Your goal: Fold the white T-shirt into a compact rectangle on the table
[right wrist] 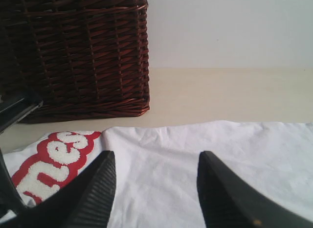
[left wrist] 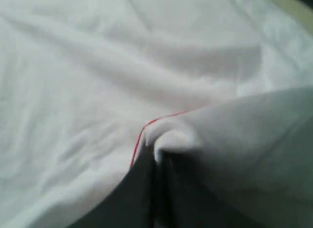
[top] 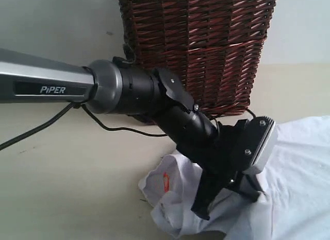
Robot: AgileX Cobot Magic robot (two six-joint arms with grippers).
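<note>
Scanning the exterior view from 9 o'clock, we see the left arm (top: pixel 46 83) reaching in across the table (top: pixel 62 188), a black cable (top: pixel 118 129) hanging under it. At 12 o'clock a dark wicker basket (top: pixel 206 49) stands on the table. The left gripper (top: pixel 229 204) is down on the white T-shirt (top: pixel 299 168), which lies on the table from 6 to 4 o'clock, bunched and wrinkled at its near edge. A small orange neck tag (top: pixel 166 182) shows on the crumpled part, just beside the gripper. The left wrist view is blurred and filled with white cloth, with a raised fold and a thin red line. This pincer is nearly shut, pinching cloth. The right gripper (right wrist: pixel 156 157) hovers well above the shirt with its fingers (right wrist: pixel 98 189) spread apart and nothing between them but flat cloth. Red-outlined white lettering (right wrist: pixel 54 159) shows beside one finger. The basket stands just beyond the shirt's far edge.
</note>
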